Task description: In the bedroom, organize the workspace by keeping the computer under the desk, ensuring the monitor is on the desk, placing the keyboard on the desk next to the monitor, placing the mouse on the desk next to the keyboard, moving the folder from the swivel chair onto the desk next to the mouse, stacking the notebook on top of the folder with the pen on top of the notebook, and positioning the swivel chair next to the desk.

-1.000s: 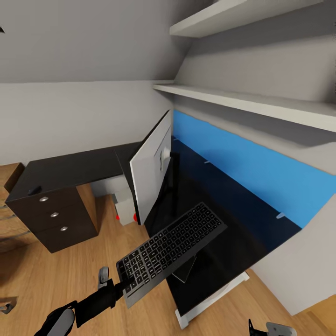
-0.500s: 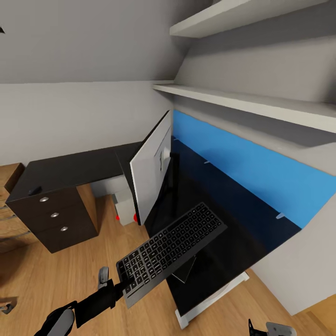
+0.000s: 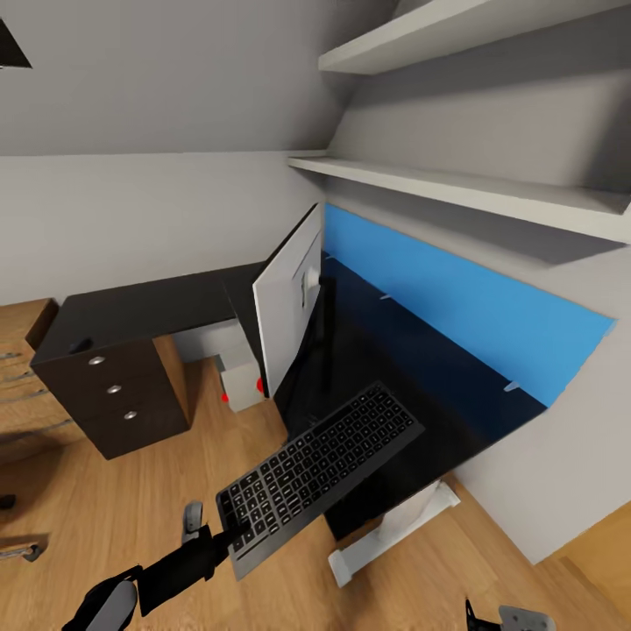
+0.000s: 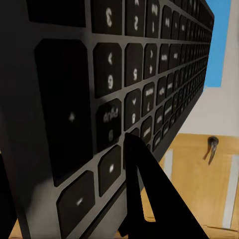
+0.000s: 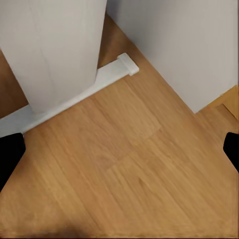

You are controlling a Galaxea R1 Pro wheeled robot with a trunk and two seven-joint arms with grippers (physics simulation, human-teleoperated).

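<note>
Silver-grey and black, the keyboard (image 3: 320, 476) hangs tilted in the air over the near edge of the desk (image 3: 412, 386), one short end pinched in our left gripper (image 3: 230, 536); in the left wrist view a dark finger (image 4: 149, 194) lies pressed across the keys of the keyboard (image 4: 124, 89). Our left arm reaches up from the lower left of the head view, forearm slanting toward the desk, so the keyboard's far end points at the blue back panel (image 3: 464, 311).

Beyond the keyboard, the monitor (image 3: 287, 311) stands on the desk near the inner corner of the L, with its pale back turned our way (a red dot sits at its lower corner). Below and left of it, the computer (image 3: 238, 381) rests on the wooden floor (image 3: 131, 499) under the desktop, partly hidden by the monitor. Further left, the black drawer unit (image 3: 114, 399) carries three round pulls, and a small dark object on top of it, perhaps the mouse (image 3: 80, 345), is too small to tell for sure.

Our right gripper (image 3: 504, 619) hangs low at the bottom right of the head view. In the right wrist view its dark fingers (image 5: 10, 157) stand wide apart over bare floor, with the desk's white leg (image 5: 55, 50) and foot rail just ahead. Two white shelves (image 3: 473, 188) run along the wall above the desk.
</note>
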